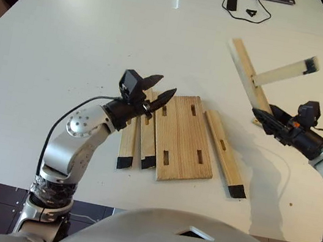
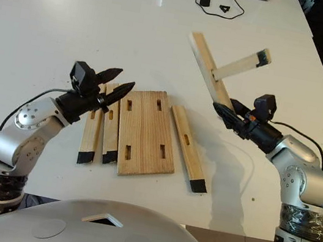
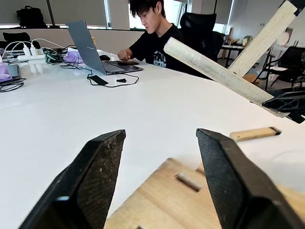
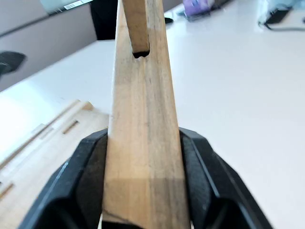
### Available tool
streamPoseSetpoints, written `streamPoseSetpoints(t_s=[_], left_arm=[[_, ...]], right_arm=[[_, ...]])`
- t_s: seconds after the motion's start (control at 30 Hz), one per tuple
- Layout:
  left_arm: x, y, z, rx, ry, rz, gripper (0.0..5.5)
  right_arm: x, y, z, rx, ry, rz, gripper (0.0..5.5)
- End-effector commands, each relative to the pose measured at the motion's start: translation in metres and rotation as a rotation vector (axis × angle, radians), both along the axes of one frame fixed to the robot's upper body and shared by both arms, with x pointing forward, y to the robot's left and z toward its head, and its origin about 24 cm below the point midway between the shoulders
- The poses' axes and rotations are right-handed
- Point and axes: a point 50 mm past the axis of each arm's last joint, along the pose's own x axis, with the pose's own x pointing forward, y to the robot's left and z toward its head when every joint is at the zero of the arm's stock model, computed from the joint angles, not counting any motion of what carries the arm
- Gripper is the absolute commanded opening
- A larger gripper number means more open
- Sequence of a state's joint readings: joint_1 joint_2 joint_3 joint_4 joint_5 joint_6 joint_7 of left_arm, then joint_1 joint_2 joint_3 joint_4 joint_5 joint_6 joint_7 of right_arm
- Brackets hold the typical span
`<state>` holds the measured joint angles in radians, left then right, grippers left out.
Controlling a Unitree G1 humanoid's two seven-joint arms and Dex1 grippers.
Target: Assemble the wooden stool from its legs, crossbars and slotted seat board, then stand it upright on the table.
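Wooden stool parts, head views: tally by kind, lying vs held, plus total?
Flat slotted wooden seat board: 1
Black-tipped wooden bars lying flat: 3
Joined wooden bars in right gripper: 2
Total: 6

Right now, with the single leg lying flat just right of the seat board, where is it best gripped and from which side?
Take the single leg from straight above, across its narrow width, between its slot and black-tipped end. It lies flat, apart from the seat board, with bare table along both long edges, so there is probably room to straddle it.
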<state>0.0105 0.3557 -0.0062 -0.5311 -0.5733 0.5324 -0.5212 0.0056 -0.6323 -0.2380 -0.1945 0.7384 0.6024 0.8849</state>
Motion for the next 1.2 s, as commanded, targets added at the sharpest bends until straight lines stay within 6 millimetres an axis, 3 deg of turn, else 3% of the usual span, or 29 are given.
streamPoseSetpoints(t_s=[0.03, 0.13, 0.3, 0.47, 0.7, 1.0, 1.2], left_arm=[[-0.004, -0.007, 0.035, -0.167, -0.016, -0.238, 3.41], [-0.006, -0.011, 0.058, -0.234, -0.042, -0.379, 3.61], [-0.010, -0.016, 0.075, -0.318, -0.033, -0.535, 3.61], [-0.011, -0.022, 0.075, -0.329, -0.007, -0.600, 3.61], [-0.010, -0.024, 0.074, -0.283, -0.006, -0.627, 3.61], [-0.023, -0.021, 0.074, -0.305, -0.021, -0.765, 2.20], [-0.022, -0.023, 0.065, -0.266, -0.007, -0.743, 2.10]], right_arm=[[-0.008, 0.025, 0.031, 0.109, -0.080, 0.238, 2.03], [-0.011, 0.037, 0.046, 0.159, -0.111, 0.377, 2.03], [-0.014, 0.047, 0.064, 0.249, -0.142, 0.549, 2.03], [-0.014, 0.057, 0.057, 0.225, -0.106, 0.673, 2.03], [-0.009, 0.058, 0.049, 0.187, -0.094, 0.695, 2.03], [-0.007, 0.054, 0.043, 0.155, -0.073, 0.721, 2.03], [-0.005, 0.056, 0.042, 0.108, -0.087, 0.724, 2.03]])
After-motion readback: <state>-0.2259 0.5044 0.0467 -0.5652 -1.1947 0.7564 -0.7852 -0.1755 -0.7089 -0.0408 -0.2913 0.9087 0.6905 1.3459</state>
